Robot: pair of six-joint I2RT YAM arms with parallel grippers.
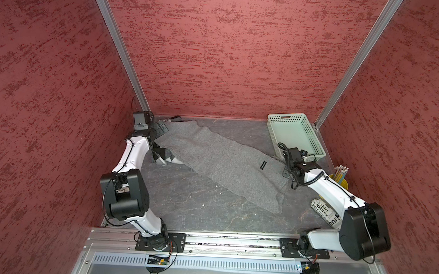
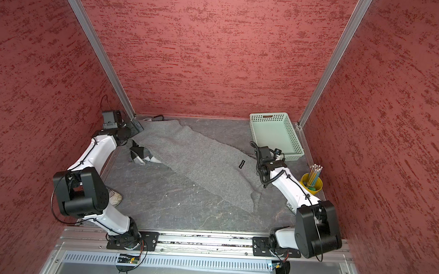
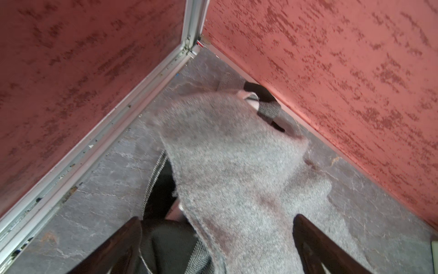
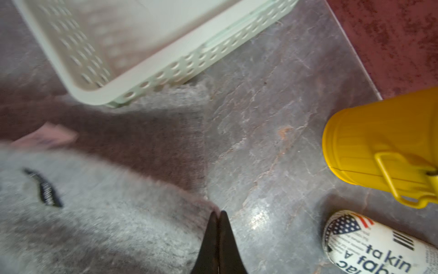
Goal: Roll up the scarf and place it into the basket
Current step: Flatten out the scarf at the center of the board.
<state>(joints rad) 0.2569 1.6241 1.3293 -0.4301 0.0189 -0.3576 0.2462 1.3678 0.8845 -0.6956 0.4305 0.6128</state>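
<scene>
Slate tabletop (image 1: 184, 212), red walls (image 1: 242, 54); scarf (image 1: 225, 163) flat from 10 to 4 o'clock, left gripper (image 3: 216, 219) spread over its 10 o'clock end, right gripper (image 4: 218, 213) pinching its 3 o'clock edge; basket (image 1: 272, 129) at 2 touching scarf, pencil cup (image 2: 311, 183) and printed roll (image 1: 323, 210) near 4

Off-task items on my dark grey stone-pattern table (image 1: 197, 208): a yellow plastic cup (image 2: 311, 184) stands upright by the right wall, with a bundle of pencils (image 2: 315, 172) standing in it. A white cylinder with black newspaper-style print (image 4: 379, 246) lies on its side near the cup, not touching it. A black, grey and white patterned cloth (image 1: 162, 157) is crumpled near the left edge. Red textured walls (image 1: 229, 54) on three sides, aluminium posts (image 1: 120, 49) in the far corners.
</scene>
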